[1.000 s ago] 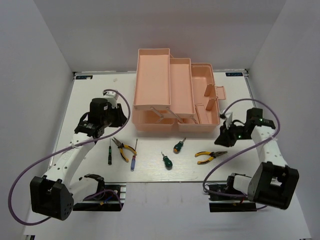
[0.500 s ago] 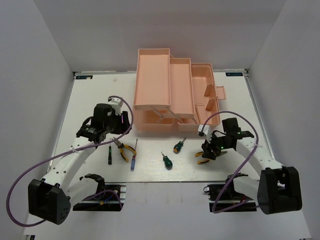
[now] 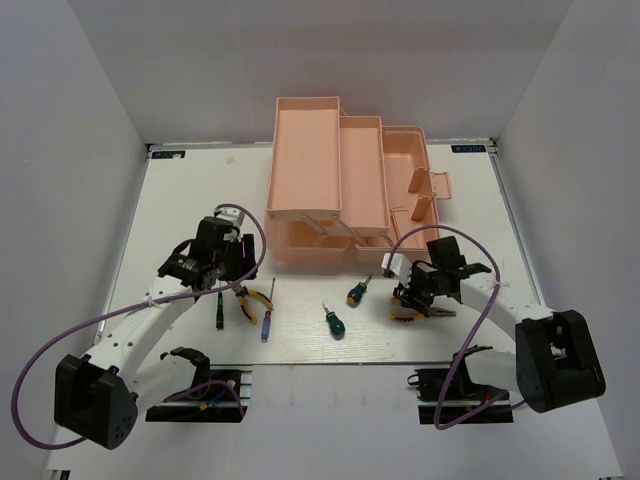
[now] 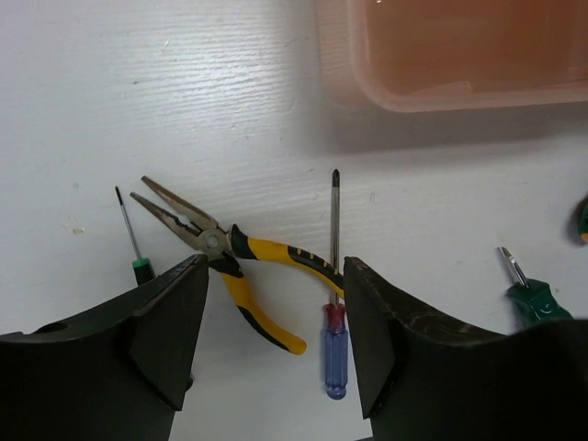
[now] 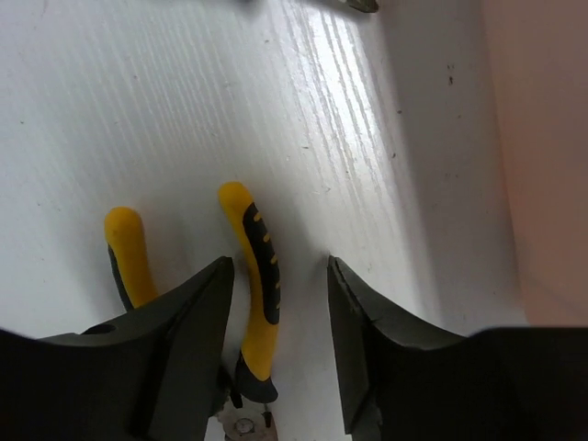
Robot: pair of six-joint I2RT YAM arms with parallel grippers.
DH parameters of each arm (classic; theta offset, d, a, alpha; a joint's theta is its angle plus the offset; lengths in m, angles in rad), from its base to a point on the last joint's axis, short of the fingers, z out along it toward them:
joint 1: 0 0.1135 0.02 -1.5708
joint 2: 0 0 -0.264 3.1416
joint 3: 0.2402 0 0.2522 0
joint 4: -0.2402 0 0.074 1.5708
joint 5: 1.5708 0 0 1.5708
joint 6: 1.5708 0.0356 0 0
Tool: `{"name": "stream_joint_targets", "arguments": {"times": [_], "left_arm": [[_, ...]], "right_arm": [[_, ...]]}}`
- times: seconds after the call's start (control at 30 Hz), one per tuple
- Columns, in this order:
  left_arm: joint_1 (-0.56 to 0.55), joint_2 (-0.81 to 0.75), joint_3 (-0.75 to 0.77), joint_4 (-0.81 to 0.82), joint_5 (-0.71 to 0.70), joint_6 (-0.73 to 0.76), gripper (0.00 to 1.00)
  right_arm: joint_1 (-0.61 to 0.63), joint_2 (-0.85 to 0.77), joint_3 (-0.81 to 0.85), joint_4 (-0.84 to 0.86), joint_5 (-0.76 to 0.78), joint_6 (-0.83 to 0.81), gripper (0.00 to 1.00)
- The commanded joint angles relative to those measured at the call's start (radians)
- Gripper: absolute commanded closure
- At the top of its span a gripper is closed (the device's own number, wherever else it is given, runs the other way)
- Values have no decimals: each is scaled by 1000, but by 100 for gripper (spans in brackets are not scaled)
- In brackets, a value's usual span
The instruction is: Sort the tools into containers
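The left gripper [image 4: 276,276] has its fingers apart, with the handles of one pair of pliers [image 4: 243,262] lying in the gap; the blue-handled screwdriver [image 4: 333,344] lies just beside one finger and the slim black screwdriver [image 4: 140,269] beside the other; the right gripper [image 5: 280,276] is parted too, one handle of the second pliers [image 5: 260,266] between its fingers and the other handle outside; whether either touches its tool I cannot tell; two green-handled screwdrivers [image 3: 335,322] [image 3: 356,292] lie between the arms; all six tools are on the white table [image 3: 180,200], none in the open pink toolbox [image 3: 340,190] behind them.
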Motion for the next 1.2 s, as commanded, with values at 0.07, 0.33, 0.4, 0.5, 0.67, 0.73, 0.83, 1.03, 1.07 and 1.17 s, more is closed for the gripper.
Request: {"name": "stream_joint_targets", "arguments": {"times": [0.07, 0.33, 0.4, 0.5, 0.67, 0.73, 0.83, 1.03, 1.07, 1.17], "left_arm": [[-15, -29, 38, -76, -108, -116, 29], [-15, 63, -4, -80, -142, -161, 28], [-15, 74, -4, -80, -152, -161, 28], [-15, 95, -4, -80, -163, -170, 28], [-24, 129, -4, -108, -188, -208, 37], [-37, 138, -4, -117, -198, -208, 50], [-46, 148, -4, -139, -198, -217, 51], [-55, 148, 5, -195, -198, -296, 48], [-64, 135, 5, -195, -198, -311, 48], [-64, 102, -33, -191, -172, -382, 47]], "right_arm": [[26, -7, -48, -93, 30, -142, 58], [23, 21, 35, -250, -5, -202, 100], [20, -5, 102, -314, -18, -188, 100], [18, -53, 217, -415, -97, -156, 100], [18, -80, 437, -539, -209, -72, 100], [15, -74, 487, -572, -251, -20, 100], [11, -61, 601, -578, -248, 84, 100], [-9, -31, 762, -474, -50, 333, 100], [-17, -28, 771, -405, 23, 356, 100], [-34, -5, 770, -269, 282, 537, 100]]}}
